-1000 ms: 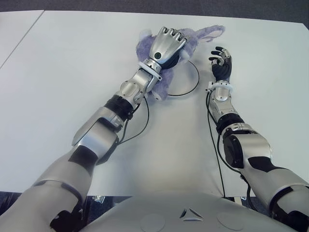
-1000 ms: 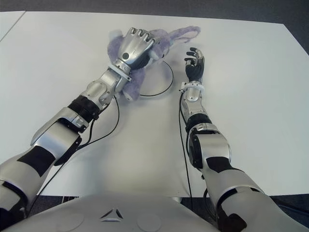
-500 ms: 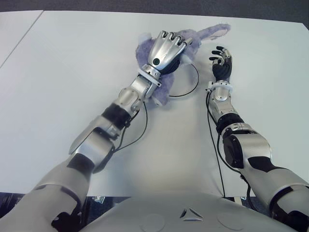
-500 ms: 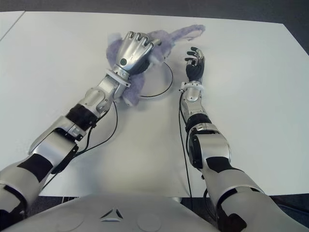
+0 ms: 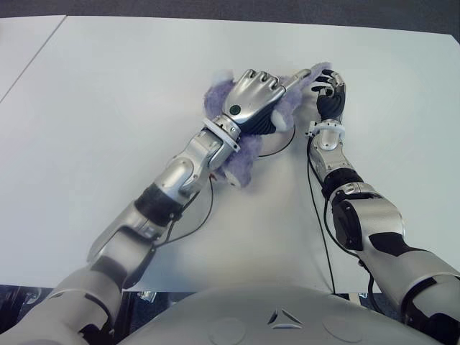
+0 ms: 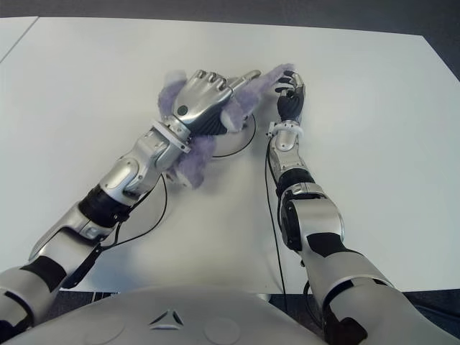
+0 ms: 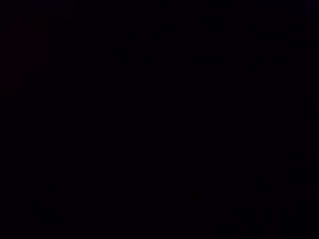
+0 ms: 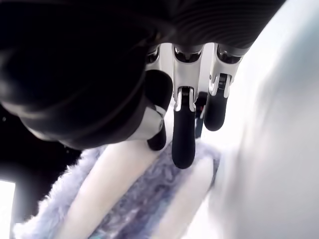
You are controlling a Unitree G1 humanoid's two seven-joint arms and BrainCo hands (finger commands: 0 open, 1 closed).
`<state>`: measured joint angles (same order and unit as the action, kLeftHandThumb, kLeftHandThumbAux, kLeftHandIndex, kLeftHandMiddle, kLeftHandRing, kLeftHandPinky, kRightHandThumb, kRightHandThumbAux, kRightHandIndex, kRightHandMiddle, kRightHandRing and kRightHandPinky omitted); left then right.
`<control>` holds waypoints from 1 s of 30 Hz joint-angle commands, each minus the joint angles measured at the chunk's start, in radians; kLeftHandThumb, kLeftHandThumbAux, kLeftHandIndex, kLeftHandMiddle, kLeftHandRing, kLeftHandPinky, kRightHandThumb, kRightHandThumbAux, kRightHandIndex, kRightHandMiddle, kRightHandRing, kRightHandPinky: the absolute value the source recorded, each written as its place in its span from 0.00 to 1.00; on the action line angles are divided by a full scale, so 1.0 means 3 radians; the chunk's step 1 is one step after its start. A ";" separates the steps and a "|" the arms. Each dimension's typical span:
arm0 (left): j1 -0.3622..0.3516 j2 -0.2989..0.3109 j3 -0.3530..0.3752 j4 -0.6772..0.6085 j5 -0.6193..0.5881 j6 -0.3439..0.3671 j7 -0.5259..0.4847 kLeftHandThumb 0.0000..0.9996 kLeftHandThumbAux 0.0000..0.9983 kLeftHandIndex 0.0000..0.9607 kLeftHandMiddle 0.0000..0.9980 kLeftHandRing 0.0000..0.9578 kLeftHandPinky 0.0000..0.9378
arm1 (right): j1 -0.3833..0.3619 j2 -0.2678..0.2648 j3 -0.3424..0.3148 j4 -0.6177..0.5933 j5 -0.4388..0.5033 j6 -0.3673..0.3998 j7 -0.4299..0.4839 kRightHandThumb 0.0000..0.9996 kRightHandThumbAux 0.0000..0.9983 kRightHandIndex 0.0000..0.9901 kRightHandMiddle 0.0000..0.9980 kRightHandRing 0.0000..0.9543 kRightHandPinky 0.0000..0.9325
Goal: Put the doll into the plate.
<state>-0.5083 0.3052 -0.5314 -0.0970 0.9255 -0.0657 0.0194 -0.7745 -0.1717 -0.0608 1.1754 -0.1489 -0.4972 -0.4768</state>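
No writing or brand mark can be read on anything here. The left hand (image 5: 253, 109) is closed over the purple plush doll (image 5: 241, 154), most fingers curled into the fur while the index finger sticks out straight toward the right hand. The doll sits over the left part of the white plate (image 5: 282, 144) — its body hangs off the plate's near-left rim onto the white table (image 5: 108, 108), and one long ear (image 6: 277, 74) reaches across to the right hand (image 5: 328, 92). That hand stands just right of the plate, dark fingers (image 8: 183, 134) loosely bent and apart, holding nothing; its wrist view shows the ear right beneath the fingertips, contact unclear. The left wrist view is black. Only the plate's near-right rim shows bare; beyond it the table lies open — wide on both sides, with its far edge well behind the plate.
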 commanded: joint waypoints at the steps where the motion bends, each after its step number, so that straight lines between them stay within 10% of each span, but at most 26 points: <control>1: 0.0404 0.0318 0.0096 -0.0841 -0.1002 0.0045 -0.1236 0.00 0.50 0.00 0.01 0.06 0.03 | 0.1099 0.0264 0.0159 0.0638 -0.0230 0.0405 -0.0111 1.00 0.87 0.19 0.24 0.33 0.20; 7: 0.0460 0.0355 0.0222 -0.1098 -0.1656 0.0191 -0.1668 0.00 0.49 0.00 0.00 0.01 0.00 | 0.0946 0.0290 0.0354 0.0451 -0.0381 0.0781 -0.0103 1.00 0.87 0.18 0.22 0.30 0.21; 8: 0.0464 0.0352 0.0238 -0.1105 -0.1697 0.0203 -0.1692 0.00 0.50 0.00 0.00 0.00 0.00 | 0.0822 0.0316 0.0513 0.0301 -0.0507 0.0974 -0.0152 0.64 0.83 0.12 0.16 0.21 0.17; 9: 0.0471 0.0341 0.0254 -0.1109 -0.1743 0.0213 -0.1710 0.00 0.50 0.00 0.00 0.00 0.00 | 0.0897 0.0274 0.1418 0.0374 -0.1442 0.1573 -0.0898 0.41 0.80 0.07 0.12 0.16 0.14; 10: 0.0476 0.0334 0.0267 -0.1114 -0.1778 0.0223 -0.1727 0.01 0.50 0.00 0.00 0.00 0.00 | 0.0976 0.0238 0.2072 0.0450 -0.2124 0.1994 -0.1449 0.43 0.74 0.11 0.20 0.17 0.18; 12: 0.0471 0.0324 0.0283 -0.1104 -0.1807 0.0215 -0.1730 0.02 0.50 0.00 0.00 0.00 0.00 | 0.1023 0.0128 0.2262 0.0631 -0.2339 0.1884 -0.1449 0.43 0.71 0.15 0.22 0.16 0.15; 15: 0.0417 0.0331 0.0300 -0.0972 -0.1839 0.0122 -0.1709 0.02 0.50 0.00 0.00 0.00 0.00 | 0.0986 0.0128 0.1600 0.0563 -0.1645 0.1303 -0.1058 0.41 0.71 0.18 0.22 0.15 0.13; 20: 0.0341 0.0360 0.0348 -0.0813 -0.1903 0.0001 -0.1736 0.02 0.50 0.00 0.00 0.00 0.00 | 0.0931 0.0261 0.0624 0.0492 -0.0611 0.0799 -0.0478 0.66 0.72 0.38 0.60 0.63 0.66; 23: 0.0331 0.0379 0.0367 -0.0800 -0.1917 -0.0004 -0.1752 0.03 0.49 0.00 0.00 0.00 0.00 | 0.0918 0.0322 0.0489 0.0521 -0.0494 0.0746 -0.0482 0.70 0.73 0.41 0.73 0.79 0.84; 30: 0.0307 0.0418 0.0414 -0.0765 -0.1916 0.0007 -0.1804 0.02 0.49 0.00 0.00 0.00 0.00 | 0.0943 0.0344 0.0442 0.0516 -0.0473 0.0564 -0.0601 0.72 0.73 0.41 0.80 0.86 0.90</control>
<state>-0.4211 0.4052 -0.4081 -0.3533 0.4060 -0.0445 -0.4436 -0.8014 -0.1714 0.0942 1.1590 -0.3201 -0.3388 -0.6620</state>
